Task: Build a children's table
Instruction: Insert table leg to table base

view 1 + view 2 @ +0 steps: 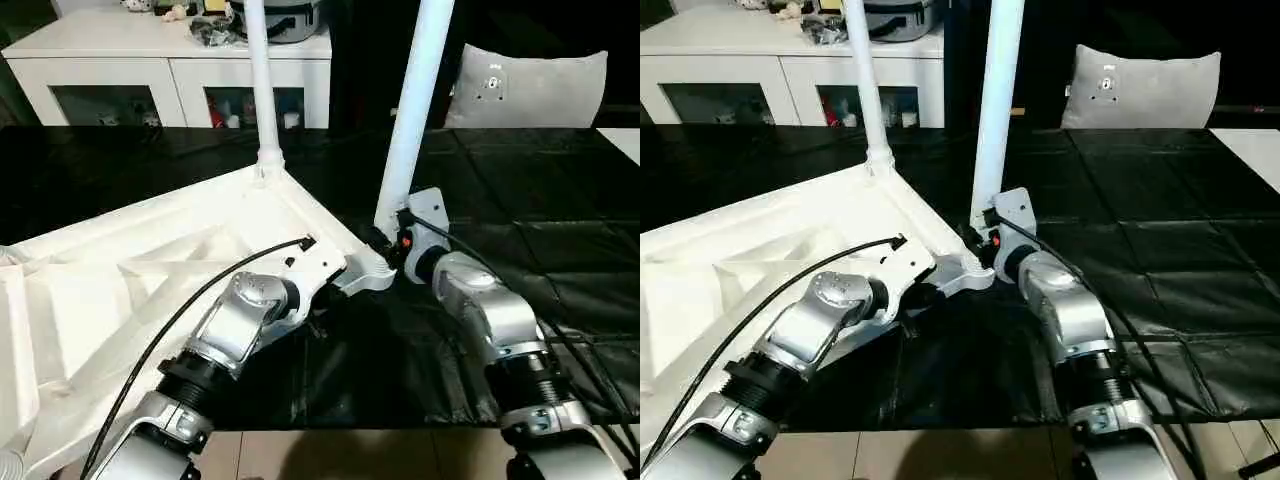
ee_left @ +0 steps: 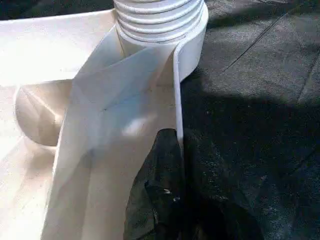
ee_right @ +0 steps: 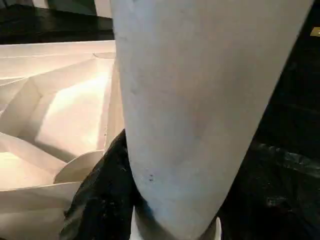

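The table top (image 1: 150, 270) is lying upside down on the black sheet (image 1: 560, 250), with its ribbed underside turned upward, and it is being taken here as the landmark. Two white legs are standing upright in its corner sockets: the far leg (image 1: 260, 80) at the corner toward the white cabinet (image 1: 170, 70), and the near leg (image 1: 415, 110) at the corner closest to the robot's right arm.

The left forearm is being stretched forward and inward over the near edge of the table top, with the wrist bent toward the near corner. The left gripper (image 2: 167, 200) is being held pressed together at the thin rim of the table top, just below the threaded socket of the near leg (the dark fingers (image 2: 160, 165) are lying against the rim's edge; whether the rim is really pinched cannot be told).

The right forearm is being reached forward from the other side of the same corner, with its wrist turned toward the leg. The right gripper (image 1: 385, 240) is being closed around the base of the near leg, just above the socket, with one dark finger (image 3: 107, 195) touching the leg's side.

A grey cushion (image 1: 530, 85) is leaning beyond the sheet, well apart from the table top.
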